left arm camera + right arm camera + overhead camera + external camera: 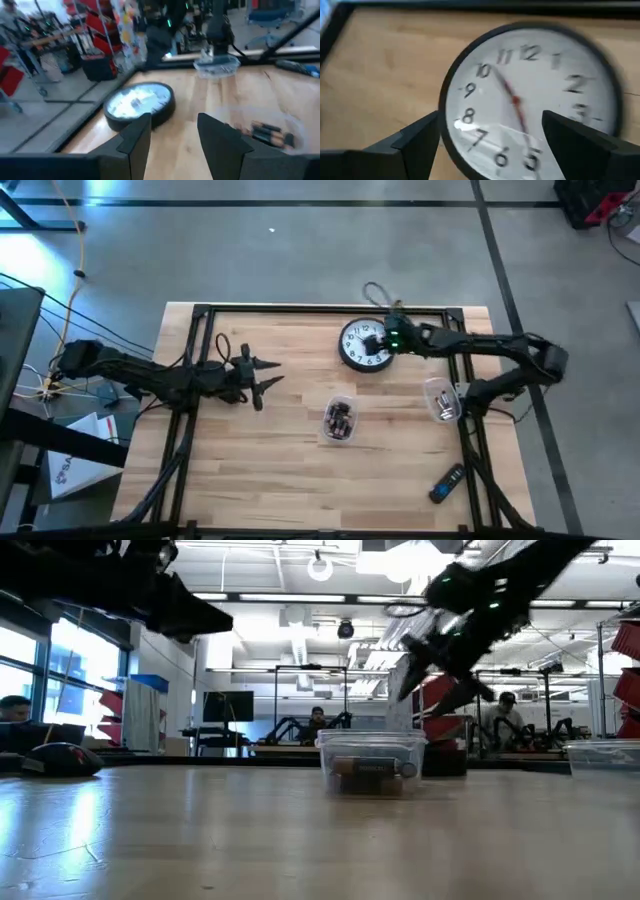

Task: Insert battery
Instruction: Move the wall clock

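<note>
We've got the right gripper (372, 340) hanging right over the wall clock (362, 345), which lies face up near the far edge of the table (270, 480). In the right wrist view its jaws are spread wide, with the clock (530, 100) sitting between the two fingers (415, 145); we can't tell if they're touching the rim or just above it, since that view is blurry. The batteries (340, 420) are in a clear tub (339, 421) at the middle of the table, well apart from those jaws. The left gripper (268, 374) hovers over the left half of the table, jaws open and holding nothing, pointed toward the clock and the tub. A second clear tub (441, 398) sits under the right arm, and a dark remote (446, 482) lies near the front right corner.
</note>
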You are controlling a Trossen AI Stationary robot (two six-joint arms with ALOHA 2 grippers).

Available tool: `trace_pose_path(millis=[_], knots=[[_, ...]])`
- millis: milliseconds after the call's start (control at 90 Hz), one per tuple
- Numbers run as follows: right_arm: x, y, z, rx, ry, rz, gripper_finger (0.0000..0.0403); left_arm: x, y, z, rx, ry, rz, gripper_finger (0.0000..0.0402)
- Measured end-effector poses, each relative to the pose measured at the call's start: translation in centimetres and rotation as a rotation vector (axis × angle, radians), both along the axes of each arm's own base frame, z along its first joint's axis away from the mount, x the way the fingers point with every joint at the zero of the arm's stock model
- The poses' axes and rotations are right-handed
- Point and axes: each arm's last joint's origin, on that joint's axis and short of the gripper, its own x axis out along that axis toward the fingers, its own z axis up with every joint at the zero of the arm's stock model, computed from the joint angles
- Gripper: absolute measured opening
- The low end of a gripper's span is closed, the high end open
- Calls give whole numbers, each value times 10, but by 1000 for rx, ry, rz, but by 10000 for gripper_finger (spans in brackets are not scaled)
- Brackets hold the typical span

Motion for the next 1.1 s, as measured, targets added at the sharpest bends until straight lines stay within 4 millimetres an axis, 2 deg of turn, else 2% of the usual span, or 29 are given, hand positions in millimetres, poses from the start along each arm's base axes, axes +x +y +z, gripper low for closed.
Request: trace_pose_path(millis=[156,256,356,500,678,1100], knots=[[57,-16,-2,-50,50,170,312,0,16,5,31,-18,83,147],[87,-31,-3,-83,74,268,312,0,25,7,29,-14,120,147],[109,-48,-9,-65,108,360,312,-1,31,3,7,22,119,147],[129,-57,-22,51,121,459,312,-2,35,-4,-15,93,121,147],[138,-54,-30,116,131,480,312,-3,38,-4,-23,92,130,147],[116,-47,-40,251,370,403,312,-3,36,-6,-57,96,104,147]])
